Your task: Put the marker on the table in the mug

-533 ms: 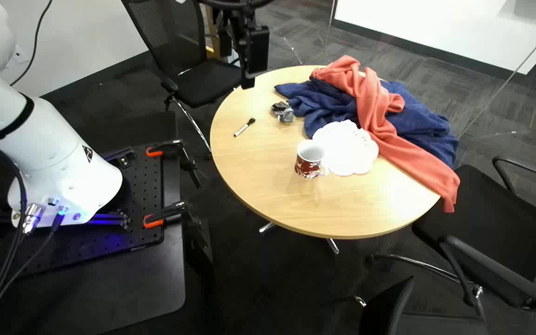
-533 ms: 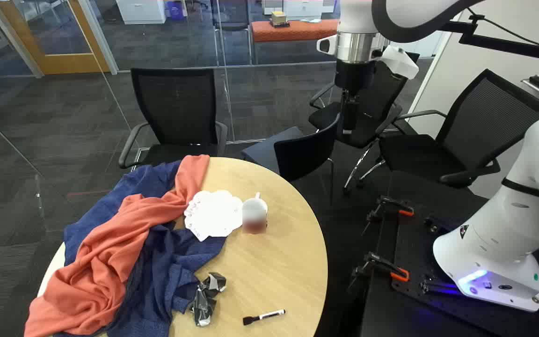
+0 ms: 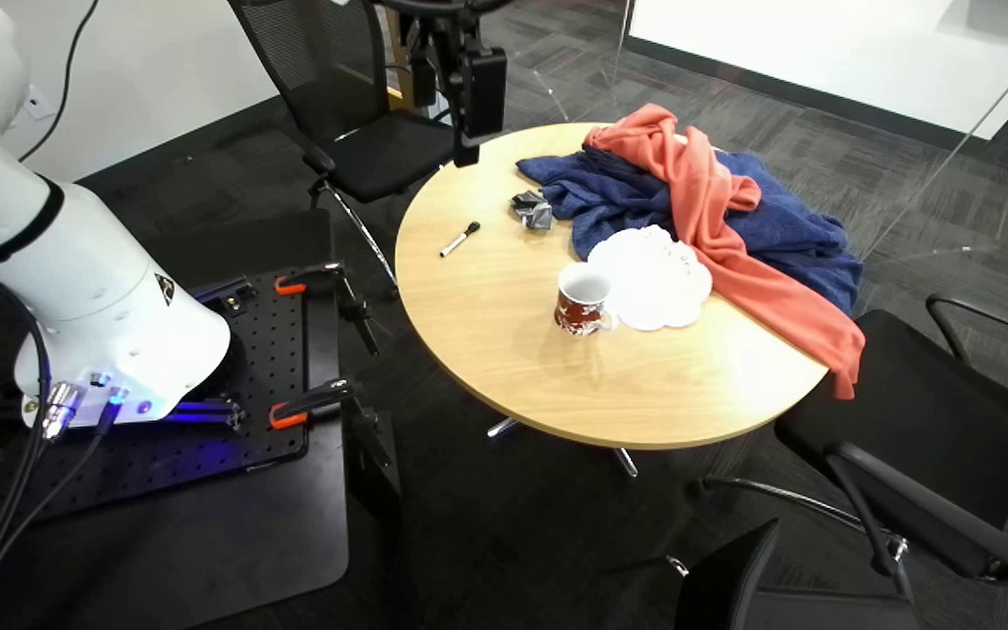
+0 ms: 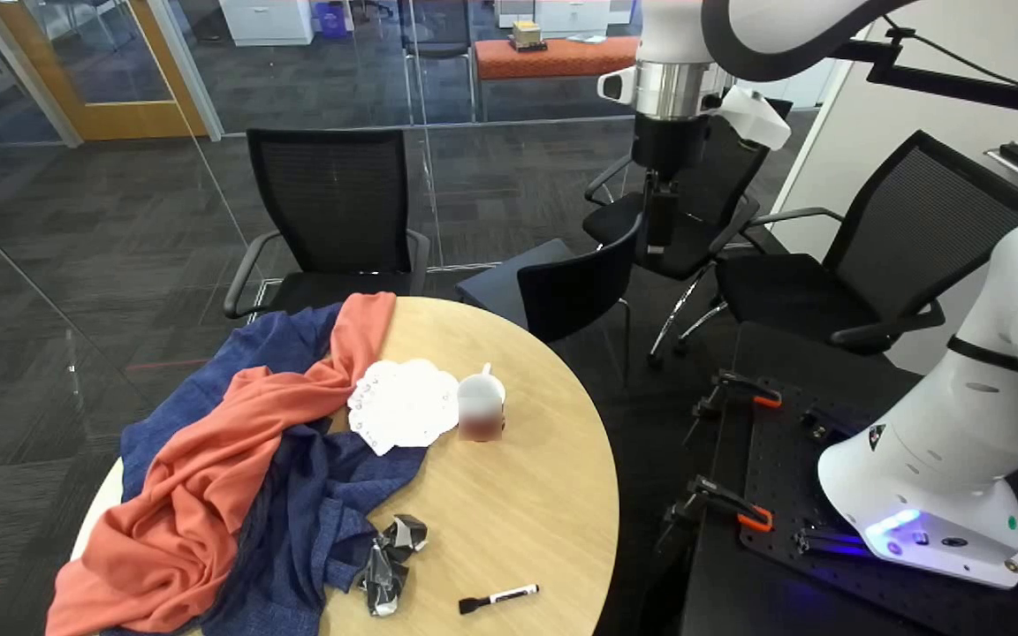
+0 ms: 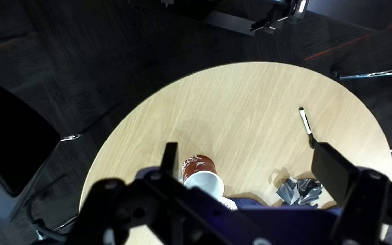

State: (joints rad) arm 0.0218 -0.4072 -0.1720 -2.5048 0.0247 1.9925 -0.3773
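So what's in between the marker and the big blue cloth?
A crumpled, shiny dark scrap lies between the marker and the blue cloth; both exterior views show it.

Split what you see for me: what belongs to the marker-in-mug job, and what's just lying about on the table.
For the job:
marker
mug
round table
gripper

Just lying about:
blue cloth
orange cloth
white scalloped item
crumpled dark scrap

Black chairs [image 4: 328,199] stand on dark carpet [image 4: 120,230], a wood-framed door [image 4: 136,121] beyond
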